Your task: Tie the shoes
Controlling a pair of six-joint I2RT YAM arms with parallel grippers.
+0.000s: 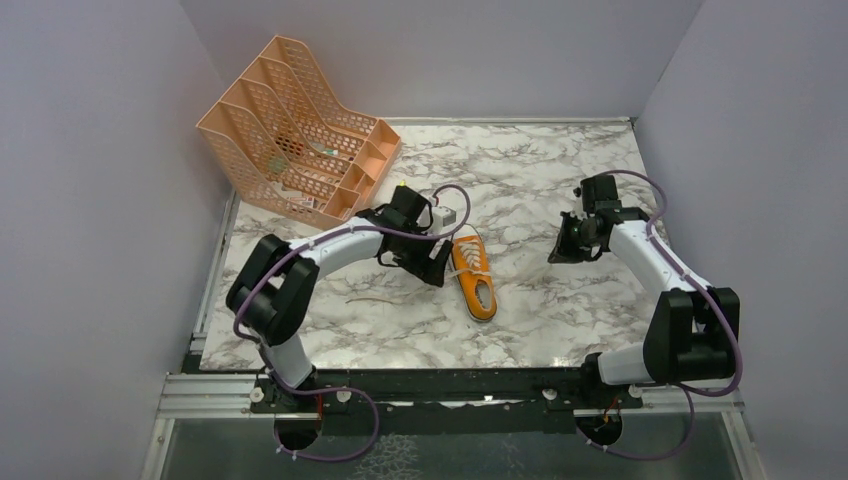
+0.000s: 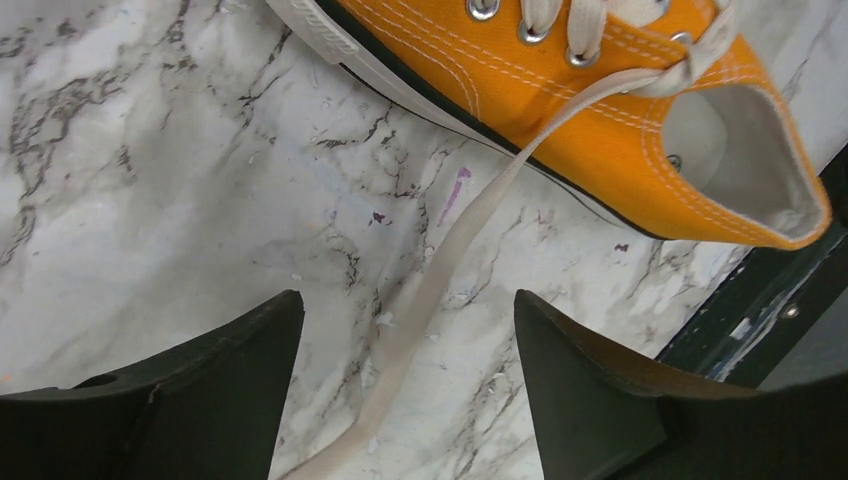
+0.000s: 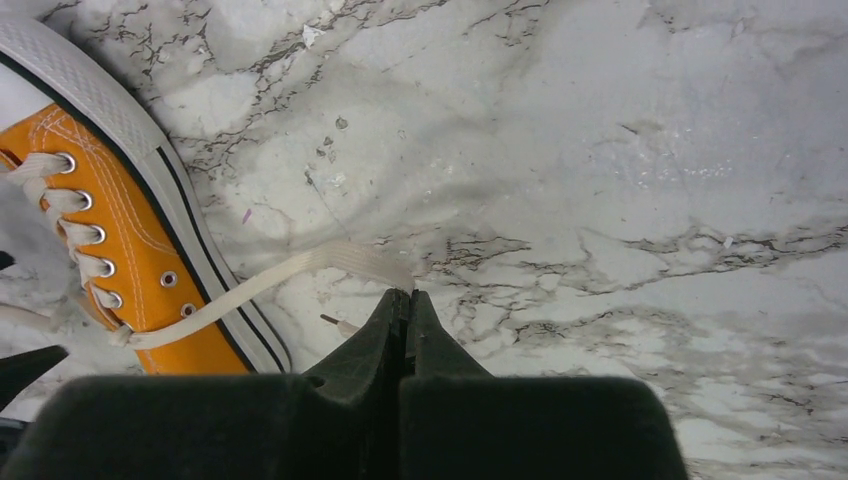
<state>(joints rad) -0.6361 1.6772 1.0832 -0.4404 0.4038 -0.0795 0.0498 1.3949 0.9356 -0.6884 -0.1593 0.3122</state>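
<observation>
- One orange sneaker (image 1: 474,278) sits upright on its sole near the middle of the marble table (image 1: 560,170); toe away from the arm bases, heel toward them
- Two loose white lace ends trail from it: one lace (image 2: 475,215) to its left, a second lace (image 3: 260,285) to its right
- Both wrist views crop the shoe; whether the second lace is pinched or only touches the right fingertips cannot be told
- Left gripper (image 2: 408,300) hangs low beside the shoe, fingers spread wide, the lace lying between them ungripped
- Right gripper (image 3: 408,298), off to the shoe's right, fingers pressed together
- One peach file rack (image 1: 290,130) stands far left
</observation>
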